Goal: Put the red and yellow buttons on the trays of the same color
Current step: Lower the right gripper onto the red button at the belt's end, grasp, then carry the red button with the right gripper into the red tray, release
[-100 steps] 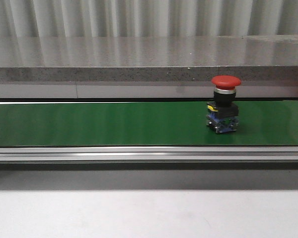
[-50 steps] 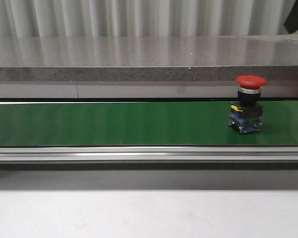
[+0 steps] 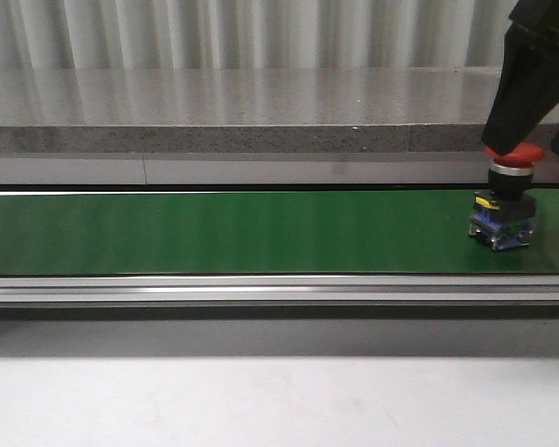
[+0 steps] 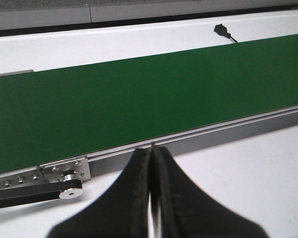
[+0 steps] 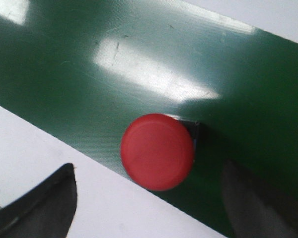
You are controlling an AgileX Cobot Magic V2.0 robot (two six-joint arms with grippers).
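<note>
Since the earlier front views, the red mushroom-head push button (image 3: pixel 505 203) has travelled rightward along the green conveyor belt (image 3: pixel 224 233) and now stands upright near its right end, and the right gripper (image 3: pixel 550 126) has come into view directly above it.

1. Right gripper: in the right wrist view its black fingers (image 5: pixel 37 208) are spread wide, one to each side of the red cap, and touch nothing. In the front view the near finger overlaps the cap's top edge; I cannot tell whether it makes contact.
2. Left gripper (image 4: pixel 151 193): its fingers are pressed together and hold nothing; it hangs over the white tabletop (image 4: pixel 248 178) just beside the belt's aluminium side rail (image 4: pixel 228 131).
3. No tray and no yellow button appear in any current view.

Handling, as I judge it:
- The button is rigid and compact, probably light to moderate in weight. It is top-heavy, with a wide cap over a narrow neck and a small blue-and-black contact block.
- The cap is smooth, domed plastic; its rim may slip under pressure.
- I prefer to grip the black collar or metal ring under the cap, so the overhang stops it slipping down.
- The belt has a fine, slightly glossy weave with faint scuffs.
</note>
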